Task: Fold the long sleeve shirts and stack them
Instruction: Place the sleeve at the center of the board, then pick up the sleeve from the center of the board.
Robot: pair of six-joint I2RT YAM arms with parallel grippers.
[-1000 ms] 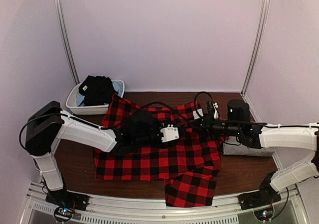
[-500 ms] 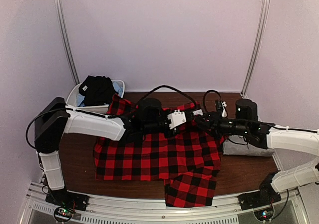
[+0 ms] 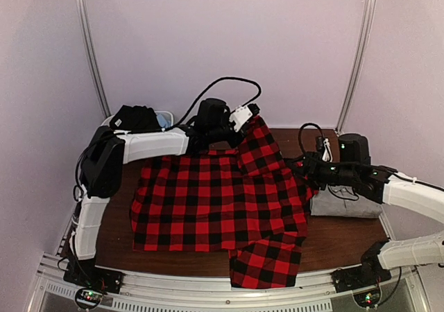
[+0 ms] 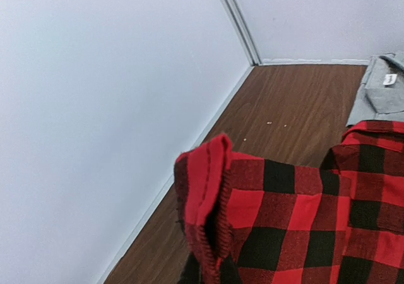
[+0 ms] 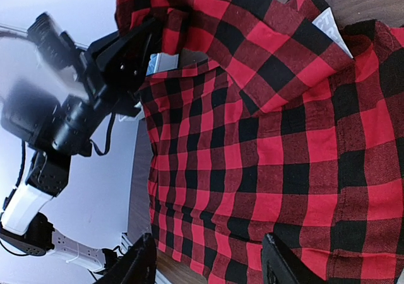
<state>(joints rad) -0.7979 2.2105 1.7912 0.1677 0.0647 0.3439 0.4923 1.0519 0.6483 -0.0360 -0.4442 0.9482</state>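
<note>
Quickly, left to right. In the far-left corner of the brown wooden counter (image 3: pixel 333 246) sits a white plastic tub (image 3: pixel 165 115) with dark clothes (image 3: pixel 132 120) in it, not part of the job. The left hand (image 3: pixel 250 112) is up above the far edge, clamped together on an edge of the red-and-black check flannel shirt (image 3: pixel 222 194). It lifts that strip clear of the counter, probably to draw the cloth out flat so a fold line can be set. The rest of the flannel is spread over the middle of the counter, with one part hanging over the near edge. A white label (image 5: pixel 328 28) shows near the lifted part. The right hand (image 3: pixel 306 168) hovers at the flannel's right side, fingers (image 5: pixel 142 265) well apart with nothing between them, so it looks free to take a new hold. The plain grey shirt (image 3: pixel 343 206) lies in a flat compact shape at the right edge, under the right arm, likely as the base of the stack. The flannel fold is not yet done.
</note>
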